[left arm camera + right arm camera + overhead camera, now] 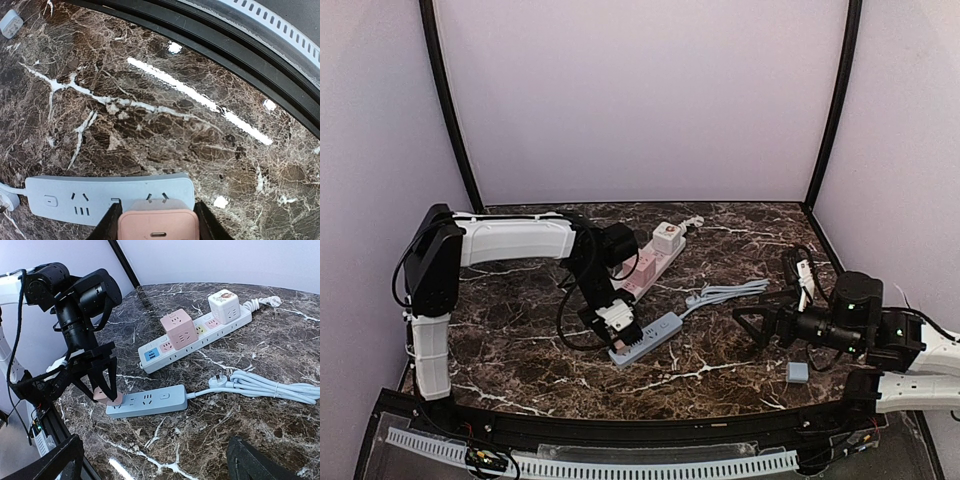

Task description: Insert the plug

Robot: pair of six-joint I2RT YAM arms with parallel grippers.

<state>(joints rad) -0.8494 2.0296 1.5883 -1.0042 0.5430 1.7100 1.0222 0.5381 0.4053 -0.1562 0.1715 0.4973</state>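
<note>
Left end effector (105, 390) clamps the pink plug (157, 226). The plug sits on the end socket of the blue strip (150, 401), mid-surface (720, 385) toward the near edge. I can't tell if it's fully seated. Right end effector (752, 325) is spread wide, holding nothing, near the right edge.

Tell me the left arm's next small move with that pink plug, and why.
Probably press straight down a little. The left end effector grips the pink plug right over the end socket of the blue power strip, and the plug's body does not look flush with the strip yet. Whether the prongs have entered is hidden.
</note>
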